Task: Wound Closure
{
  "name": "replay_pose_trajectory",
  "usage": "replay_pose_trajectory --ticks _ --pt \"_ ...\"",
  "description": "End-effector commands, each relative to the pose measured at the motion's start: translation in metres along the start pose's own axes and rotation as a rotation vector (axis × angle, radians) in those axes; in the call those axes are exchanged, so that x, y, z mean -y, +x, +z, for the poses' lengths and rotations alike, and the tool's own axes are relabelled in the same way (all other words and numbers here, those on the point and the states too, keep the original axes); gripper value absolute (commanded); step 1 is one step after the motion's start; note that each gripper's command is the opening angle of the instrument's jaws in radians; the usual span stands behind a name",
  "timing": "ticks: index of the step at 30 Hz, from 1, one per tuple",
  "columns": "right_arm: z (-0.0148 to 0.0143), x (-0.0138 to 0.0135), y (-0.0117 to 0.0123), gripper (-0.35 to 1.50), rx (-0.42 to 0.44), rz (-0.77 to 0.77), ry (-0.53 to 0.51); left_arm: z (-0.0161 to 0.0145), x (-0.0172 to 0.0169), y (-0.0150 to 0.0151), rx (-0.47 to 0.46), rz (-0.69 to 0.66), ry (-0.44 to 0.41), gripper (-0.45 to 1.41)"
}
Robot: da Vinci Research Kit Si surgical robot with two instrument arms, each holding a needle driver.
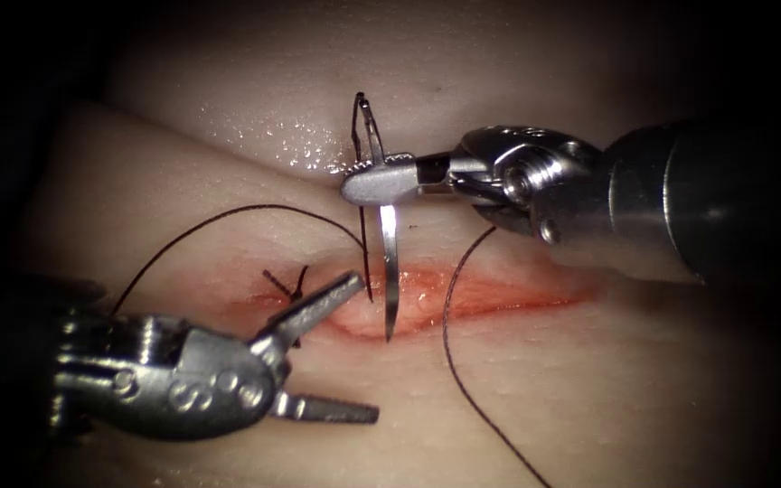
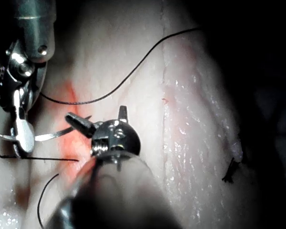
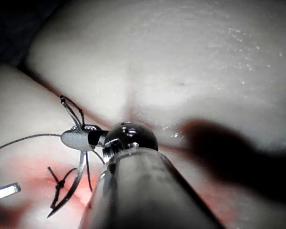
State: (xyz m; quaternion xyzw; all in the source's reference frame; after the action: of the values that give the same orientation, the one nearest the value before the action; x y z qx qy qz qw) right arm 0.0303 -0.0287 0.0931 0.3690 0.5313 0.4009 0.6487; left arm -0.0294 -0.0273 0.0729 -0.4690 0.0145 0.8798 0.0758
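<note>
Pale, wet tissue (image 1: 228, 190) covers the scene, and across it runs a cut (image 1: 463, 298) stained with red fluid (image 1: 499, 294). The right tool (image 1: 377, 181) sits just above the cut, its jaws clamped on the needle (image 1: 389, 262) about a third of the way down from the thread end. From there the needle hangs toward the cut with its point at the middle of the cut; whether the point has entered the tissue cannot be told. The thread (image 1: 449, 334) leaves the needle's upper end, arcs over the tissue to the left above the cut, and another stretch crosses the cut and runs down below it. A knot (image 1: 289, 289) with short cut ends sits at the left end of the cut. The left tool (image 1: 354, 348) lies at that same end, just below the knot, its jaws spread wide apart and holding nothing.
</note>
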Motion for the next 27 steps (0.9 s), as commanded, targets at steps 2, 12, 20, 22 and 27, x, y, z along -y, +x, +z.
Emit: replay_pose_trajectory --ticks 2,12,20,22,27 --pt "0.0006 -0.0015 -0.001 -0.35 -0.025 -0.032 -0.017 0.0001 -0.0005 -0.0006 -0.007 -0.065 -0.012 0.76" --pt "0.0 -0.0016 -0.0052 -0.35 -0.105 -0.427 0.054 0.0034 0.0023 -0.0072 -0.002 -0.27 -0.211 -0.45" --pt "-0.0006 -0.0011 -0.004 -0.35 -0.181 -0.515 0.065 0.007 0.0018 -0.0106 0.203 -0.266 -0.306 -0.45" --pt "-0.0007 -0.0011 -0.0035 -0.35 -0.198 -0.526 0.062 0.0082 0.0015 -0.0112 0.261 -0.264 -0.337 -0.45" --pt "-0.0009 -0.0011 -0.003 -0.35 -0.22 -0.542 0.06 0.0098 0.0022 -0.013 0.312 -0.276 -0.429 -0.45"
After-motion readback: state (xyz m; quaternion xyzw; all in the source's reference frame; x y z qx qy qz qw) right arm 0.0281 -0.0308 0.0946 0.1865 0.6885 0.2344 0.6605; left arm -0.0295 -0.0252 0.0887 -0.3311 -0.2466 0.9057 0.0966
